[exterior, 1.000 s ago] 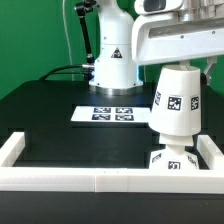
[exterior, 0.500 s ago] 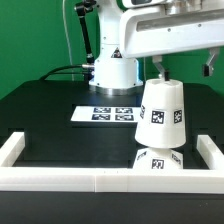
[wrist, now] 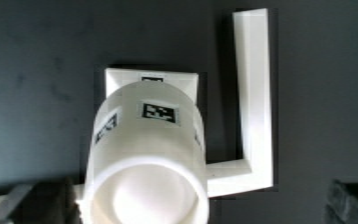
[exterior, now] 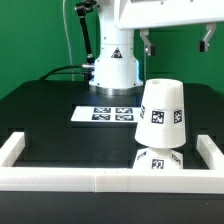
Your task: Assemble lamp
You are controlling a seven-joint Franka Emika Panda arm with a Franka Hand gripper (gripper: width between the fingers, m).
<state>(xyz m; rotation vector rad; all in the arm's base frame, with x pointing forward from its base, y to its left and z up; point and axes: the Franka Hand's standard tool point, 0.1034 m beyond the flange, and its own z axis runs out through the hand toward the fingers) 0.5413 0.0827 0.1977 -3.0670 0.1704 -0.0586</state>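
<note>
The white tapered shade point(exterior: 162, 112) stands upright over the lamp's base point(exterior: 160, 160) in the front corner of the work area on the exterior view's right. The bulb is hidden under the shade. My gripper point(exterior: 176, 42) hangs open and empty above the shade, well clear of its top. In the wrist view the shade point(wrist: 149, 150) fills the middle, its top towards the camera. The square base point(wrist: 126, 76) shows beyond it. My dark fingers point(wrist: 12, 205) sit wide apart at the picture's edges, on either side of the shade.
The marker board point(exterior: 110, 114) lies flat behind the lamp, in front of the arm's white pedestal point(exterior: 113, 62). A white raised wall point(exterior: 90, 178) runs along the front and both sides of the black table; its corner point(wrist: 250, 90) lies next to the base.
The gripper has let go of the shade and risen up and sideways. The shade, held upright a second ago, has stood upright on the base since half a second ago.
</note>
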